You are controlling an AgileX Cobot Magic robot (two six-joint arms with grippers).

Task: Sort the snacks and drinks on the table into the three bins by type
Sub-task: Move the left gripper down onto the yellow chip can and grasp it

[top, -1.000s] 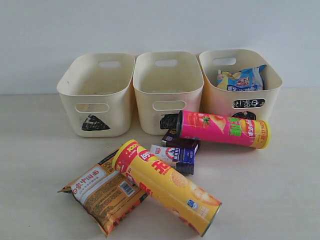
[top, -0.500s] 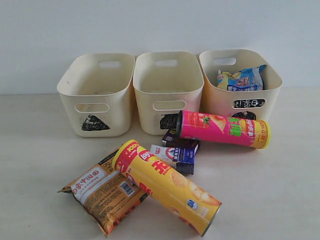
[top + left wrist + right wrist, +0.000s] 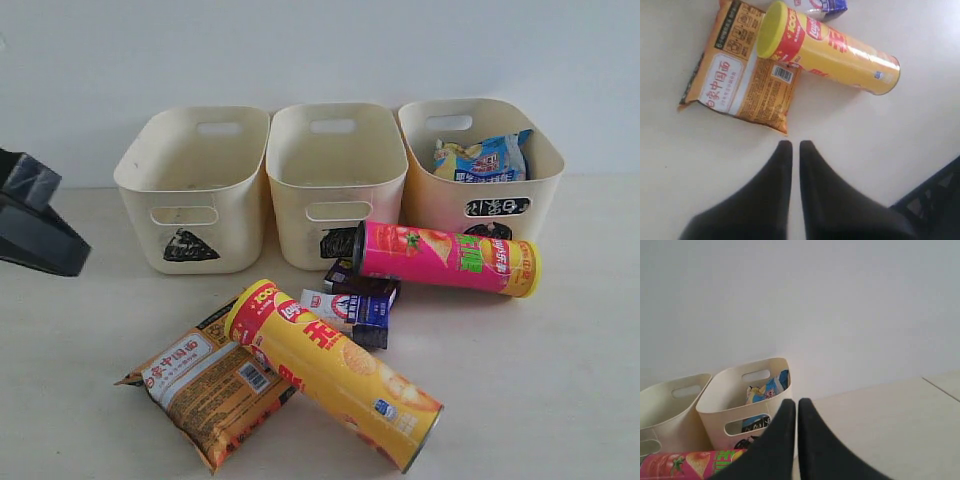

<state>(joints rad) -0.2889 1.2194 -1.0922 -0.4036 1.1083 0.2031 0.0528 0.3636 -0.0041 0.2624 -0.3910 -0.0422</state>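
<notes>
Three cream bins stand in a row at the back: the triangle bin (image 3: 190, 185), the square bin (image 3: 335, 180) and the circle bin (image 3: 480, 165), which holds a blue noodle packet (image 3: 482, 158). A yellow chip tube (image 3: 330, 370) lies partly across an orange-brown noodle packet (image 3: 205, 385). The pink chip tube (image 3: 445, 258) lies before the circle bin. Small dark blue and white packets (image 3: 355, 300) sit between the tubes. My left gripper (image 3: 792, 145) is shut and empty, off the orange packet's corner (image 3: 740, 80). My right gripper (image 3: 791, 402) is shut and empty, well short of the circle bin (image 3: 735, 390).
The left arm (image 3: 35, 225) shows at the left edge of the exterior view. A pale wall rises behind the bins. Bare tabletop (image 3: 560, 380) lies to the right of the tubes and in front of the left bin.
The left arm has come into the exterior view at the left edge. The snacks and bins have not moved.
</notes>
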